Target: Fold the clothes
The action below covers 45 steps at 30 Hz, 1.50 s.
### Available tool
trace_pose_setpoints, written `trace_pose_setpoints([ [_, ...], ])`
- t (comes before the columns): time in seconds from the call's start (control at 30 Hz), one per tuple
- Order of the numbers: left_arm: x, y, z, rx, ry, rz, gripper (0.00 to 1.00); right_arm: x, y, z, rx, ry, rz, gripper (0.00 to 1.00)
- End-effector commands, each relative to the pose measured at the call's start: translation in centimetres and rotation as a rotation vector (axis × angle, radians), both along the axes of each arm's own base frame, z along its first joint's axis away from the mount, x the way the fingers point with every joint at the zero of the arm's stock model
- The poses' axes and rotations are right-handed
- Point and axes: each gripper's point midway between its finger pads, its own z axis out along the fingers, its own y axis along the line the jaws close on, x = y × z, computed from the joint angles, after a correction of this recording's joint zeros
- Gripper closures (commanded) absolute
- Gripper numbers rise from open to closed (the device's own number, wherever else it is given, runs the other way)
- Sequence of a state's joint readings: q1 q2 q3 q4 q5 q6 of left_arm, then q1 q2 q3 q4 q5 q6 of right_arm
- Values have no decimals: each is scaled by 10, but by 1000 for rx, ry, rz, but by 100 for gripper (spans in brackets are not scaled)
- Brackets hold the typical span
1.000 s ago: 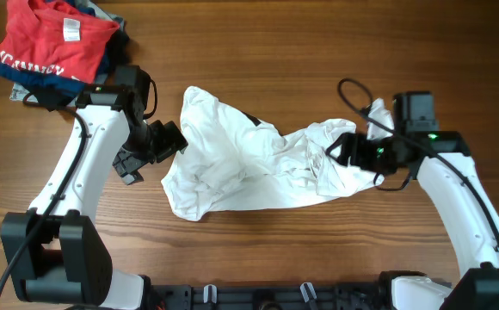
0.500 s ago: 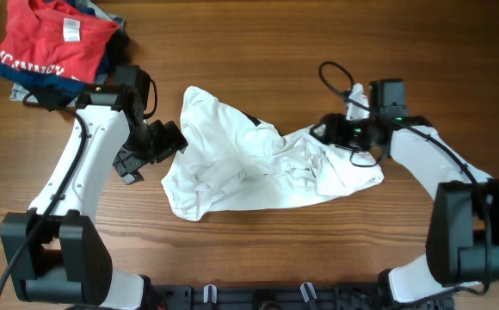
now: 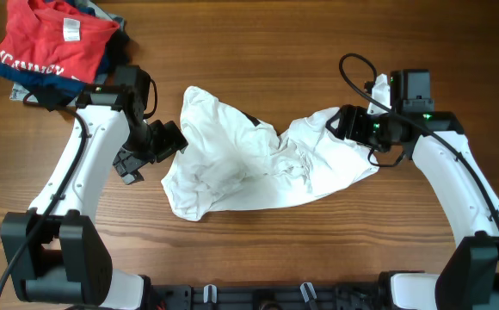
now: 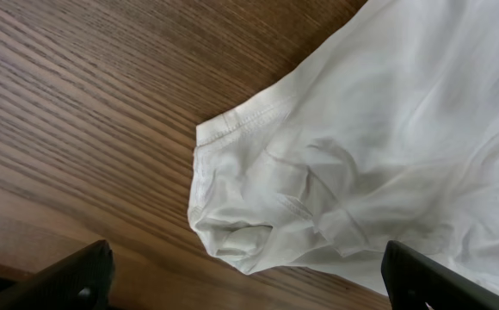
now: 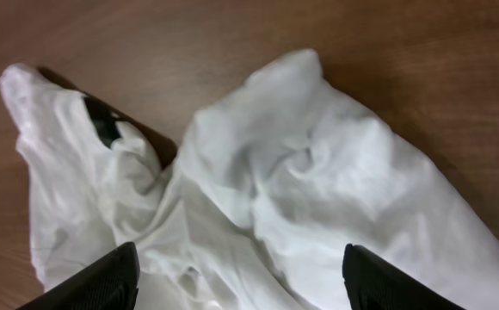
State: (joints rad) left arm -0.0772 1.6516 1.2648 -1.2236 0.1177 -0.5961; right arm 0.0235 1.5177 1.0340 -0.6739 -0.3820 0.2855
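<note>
Well, the large, wrinkled white short-sleeved shirt (image 3: 249,168) of thin cloth lies in a crumpled heap in the middle of the brown wooden table (image 3: 318,250), between my two arms. It is not spread out and not folded yet.

My left gripper (image 4: 247,254) hangs at the left edge of the shirt with its fingers as wide as they go, and it holds nothing. A bunched end with a stitched hem lies just in front of it. I think it is a sleeve and that I stand here in order to take it. My right gripper (image 5: 241,250) is over the right end of the shirt, fingers also wide apart. There is cloth under them, but I see no pinch. One arm at each end makes sense to me: the shirt must first be pulled flat.

Some things I cannot make out. My fingertips are cut off at the bottom of both wrist views, so I cannot tell if they touch the cloth. The collar is lost in the wrinkles. A small dark patch (image 5: 103,120) shows in a fold, and I cannot say what it is. The red T-shirt (image 3: 52,39) with white lettering, far at the left corner, covers most of a navy garment (image 3: 26,82).
</note>
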Motion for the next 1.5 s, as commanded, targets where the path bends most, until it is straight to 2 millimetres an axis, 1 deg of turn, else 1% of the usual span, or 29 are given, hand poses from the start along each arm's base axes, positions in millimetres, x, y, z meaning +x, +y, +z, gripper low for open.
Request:
trace_pose_setpoints([
  [0.0, -2, -1, -1, -9, 5, -11, 0, -11, -12, -27, -55, 88, 7, 24],
  [0.03, -2, -1, -1, -8, 8, -11, 0, -12, -12, -32, -57, 100, 15, 25],
  [0.07, -3, -1, -1, -8, 9, -11, 0, -12, -11, -38, -54, 115, 17, 28],
  [0.1, -3, -1, -1, -8, 9, -11, 0, -12, -10, -43, -45, 131, 21, 40],
  [0.13, -3, -1, -1, -8, 9, -11, 0, -14, -7, -49, -30, 149, 33, 57],
  [0.17, -3, -1, -1, -8, 9, -11, 0, -15, -3, -54, -11, 163, 61, 77],
  [0.2, -3, -1, -1, -8, 9, -11, 0, -15, 0, -61, 1, 172, 86, 91],
  [0.23, -3, -1, -1, -8, 8, -11, 0, -16, 0, -65, 1, 185, 85, 96],
  [0.3, -3, -1, -1, -8, 9, -11, 0, -17, -1, -71, -6, 203, 79, 95],
  [0.37, -3, -1, -1, -8, 12, -11, 0, -19, -9, -81, -46, 239, 38, 96],
  [0.4, -3, -1, -1, -8, 12, -11, 0, -19, -10, -85, -48, 247, 40, 96],
  [0.43, -3, -1, -1, -8, 12, -11, 0, -22, -10, -96, -48, 279, 40, 96],
  [0.5, -4, -1, -1, -8, 12, -11, 0, -26, -13, -110, -57, 321, 32, 96],
  [0.57, -4, -1, -1, -8, 14, -11, 0, -31, -30, -125, -112, 380, -39, 96],
  [0.6, -5, -1, -1, -7, 18, -11, 0, -31, -37, -127, -121, 390, -58, 96],
  [0.7, -5, -1, -1, -7, 19, -11, 0, -31, -61, -128, -115, 403, -134, 96],
  [0.83, -5, -1, -1, -7, 19, -11, 0, -47, -104, -130, -147, 468, -253, 96],
  [0.9, -5, -1, -1, -7, 19, -11, 0, -51, -118, -131, -149, 484, -301, 96],
  [0.97, -5, -1, -1, -7, 19, -11, 0, -53, -126, -130, -141, 489, -330, 96],
  [1.03, -5, -1, -1, -7, 19, -11, 0, -54, -130, -126, -140, 485, -343, 96],
  [1.1, -5, -1, -1, -7, 19, -11, 0, -57, -136, -119, -160, 495, -415, 96],
  [1.17, -5, -1, -1, -7, 19, -11, 1, -51, -140, -101, -176, 436, -429, 96],
  [1.27, -5, -1, -1, -7, 19, -11, 0, -37, -145, -41, -194, 235, -454, 96],
  [1.3, -5, -1, -1, -7, 19, -11, 0, -32, -146, -14, -203, 138, -460, 94],
  [1.33, -5, -1, -1, -7, 19, -11, 0, -28, -146, 10, -219, 41, -429, 87],
  [1.37, -4, -1, -1, -7, 15, -11, 0, -26, -145, 28, -229, -30, -406, 81],
  [1.4, -3, -1, -1, -8, 11, -11, 0, -25, -143, 37, -233, -68, -387, 81],
  [1.43, -2, -1, -1, -8, 5, -11, 0, -26, -143, 42, -239, -85, -380, 80],
  [1.47, 0, -1, -1, -9, -2, -11, 0, -26, -142, 40, -236, -77, -381, 80],
])
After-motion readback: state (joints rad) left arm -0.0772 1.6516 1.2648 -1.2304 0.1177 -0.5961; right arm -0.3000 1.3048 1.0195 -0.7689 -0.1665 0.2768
